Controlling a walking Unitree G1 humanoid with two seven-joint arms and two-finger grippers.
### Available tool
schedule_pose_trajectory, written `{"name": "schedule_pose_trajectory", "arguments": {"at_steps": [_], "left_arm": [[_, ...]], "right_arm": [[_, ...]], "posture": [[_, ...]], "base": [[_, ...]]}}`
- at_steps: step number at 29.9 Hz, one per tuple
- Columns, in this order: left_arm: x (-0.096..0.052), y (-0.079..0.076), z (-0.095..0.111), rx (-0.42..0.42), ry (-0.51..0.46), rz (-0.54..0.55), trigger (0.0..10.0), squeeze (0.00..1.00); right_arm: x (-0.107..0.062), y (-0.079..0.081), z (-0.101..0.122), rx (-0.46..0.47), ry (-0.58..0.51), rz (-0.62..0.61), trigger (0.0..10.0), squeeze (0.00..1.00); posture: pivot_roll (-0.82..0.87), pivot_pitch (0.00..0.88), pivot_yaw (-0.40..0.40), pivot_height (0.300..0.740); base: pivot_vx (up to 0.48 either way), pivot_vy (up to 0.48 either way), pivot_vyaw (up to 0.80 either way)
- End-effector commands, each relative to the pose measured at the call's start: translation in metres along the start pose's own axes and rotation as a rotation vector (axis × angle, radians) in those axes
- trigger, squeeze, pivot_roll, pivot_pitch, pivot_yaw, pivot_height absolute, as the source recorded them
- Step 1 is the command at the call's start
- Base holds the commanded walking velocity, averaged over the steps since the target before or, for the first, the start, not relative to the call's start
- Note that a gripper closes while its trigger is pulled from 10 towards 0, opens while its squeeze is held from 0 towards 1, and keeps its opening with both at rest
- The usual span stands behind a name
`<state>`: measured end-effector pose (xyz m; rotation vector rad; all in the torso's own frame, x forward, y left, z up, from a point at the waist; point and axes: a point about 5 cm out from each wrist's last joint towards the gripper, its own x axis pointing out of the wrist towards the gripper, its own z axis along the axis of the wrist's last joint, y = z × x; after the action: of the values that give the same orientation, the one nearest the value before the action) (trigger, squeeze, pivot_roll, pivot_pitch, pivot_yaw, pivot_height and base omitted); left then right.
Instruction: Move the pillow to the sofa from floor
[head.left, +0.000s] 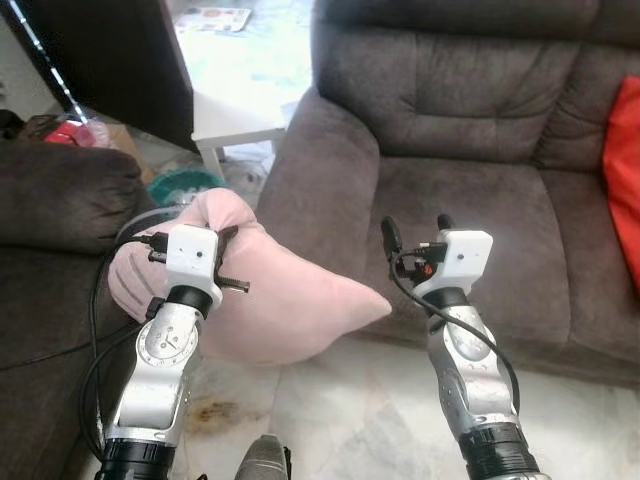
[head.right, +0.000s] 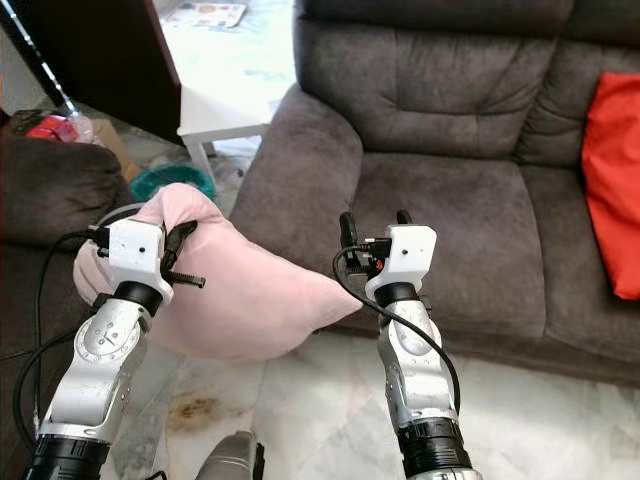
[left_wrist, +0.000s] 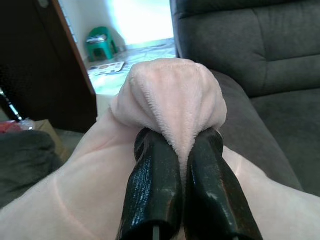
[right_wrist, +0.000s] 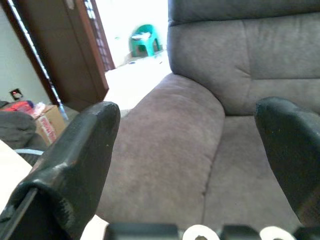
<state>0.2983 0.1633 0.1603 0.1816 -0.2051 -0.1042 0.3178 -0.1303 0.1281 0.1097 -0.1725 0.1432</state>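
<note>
- The left gripper (left_wrist: 181, 165) has its jaws clenched on a bunched fold of the pink pillow (head.left: 285, 300), so the soft fabric is pinched and the pillow hangs clear of the floor (head.left: 330, 410).
- The pillow is on the left, against the front of the sofa armrest (head.left: 320, 170), its loose corner pointing right toward the seat.
- The right gripper (right_wrist: 190, 150) hovers with jaws released, aimed at the sofa (head.right: 450, 210), probably free to steady the pillow.
- The near seat cushion, left of the red cushion (head.right: 610, 200), looks like the drop spot.
</note>
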Motion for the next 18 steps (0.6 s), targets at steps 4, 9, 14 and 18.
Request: {"name": "schedule_pose_trajectory", "arguments": {"at_steps": [4,9,14,18], "left_arm": [[0.0047,0.0,0.0239,0.005,-0.106,-0.01,10.0,0.0],[0.0045,-0.0022,0.0229,-0.004,-0.102,-0.018,10.0,0.0],[0.0055,-0.0026,0.0226,-0.007,-0.103,-0.026,10.0,0.0],[0.0059,-0.0034,0.0224,-0.006,-0.102,-0.031,10.0,0.0]], "right_arm": [[-0.0014,-0.0007,0.0,0.015,-0.014,0.005,10.0,0.0],[-0.0014,-0.0034,-0.0019,-0.005,0.002,-0.004,10.0,0.0],[0.0009,-0.0037,0.001,0.001,-0.006,-0.006,10.0,0.0],[0.0011,-0.0038,-0.0003,-0.001,-0.002,-0.007,10.0,0.0]], "posture": [[0.24,0.074,0.015,0.74],[0.24,0.069,0.014,0.74],[0.23,0.059,0.017,0.74],[0.23,0.047,0.018,0.74]], "base": [[0.0,0.0,0.0],[0.0,0.0,0.0],[0.0,0.0,0.0],[0.0,0.0,0.0]]}}
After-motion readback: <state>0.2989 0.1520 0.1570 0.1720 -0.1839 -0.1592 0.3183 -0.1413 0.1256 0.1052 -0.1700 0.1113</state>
